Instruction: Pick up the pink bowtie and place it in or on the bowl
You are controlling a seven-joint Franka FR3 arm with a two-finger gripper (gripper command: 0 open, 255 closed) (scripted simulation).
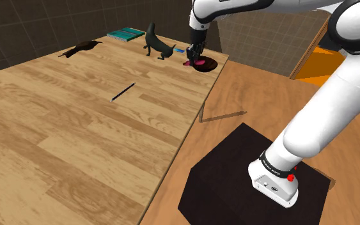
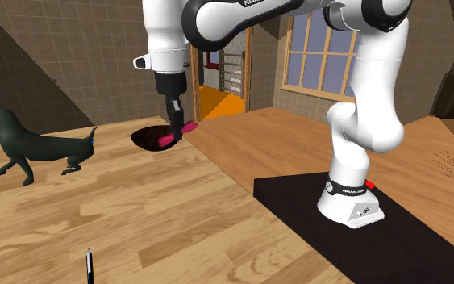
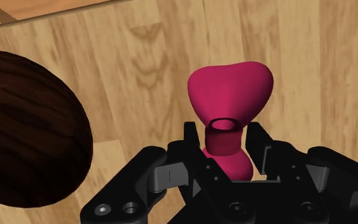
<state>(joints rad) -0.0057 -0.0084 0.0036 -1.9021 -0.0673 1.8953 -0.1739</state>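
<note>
My black gripper (image 3: 226, 139) is shut on the pink bowtie (image 3: 231, 89), clasping its narrow middle so one lobe sticks out past the fingertips. Beside it lies the dark brown wood-grain bowl (image 3: 25, 133); in the wrist view the bowtie hangs over bare tabletop next to the bowl's rim. In the shoulder view the gripper (image 1: 194, 56) stands upright at the table's far corner, with the bowtie (image 1: 187, 63) at the edge of the bowl (image 1: 206, 66). The second exterior view shows the gripper (image 2: 175, 129), the bowtie (image 2: 168, 138) and the bowl (image 2: 146, 137) behind it.
A dark dog figurine (image 1: 156, 43) stands just left of the bowl. A teal book (image 1: 126, 34) and a flat dark object (image 1: 82, 48) lie along the far edge, and a black pen (image 1: 123, 92) lies mid-table. The table's edge (image 1: 201, 102) runs close to the bowl.
</note>
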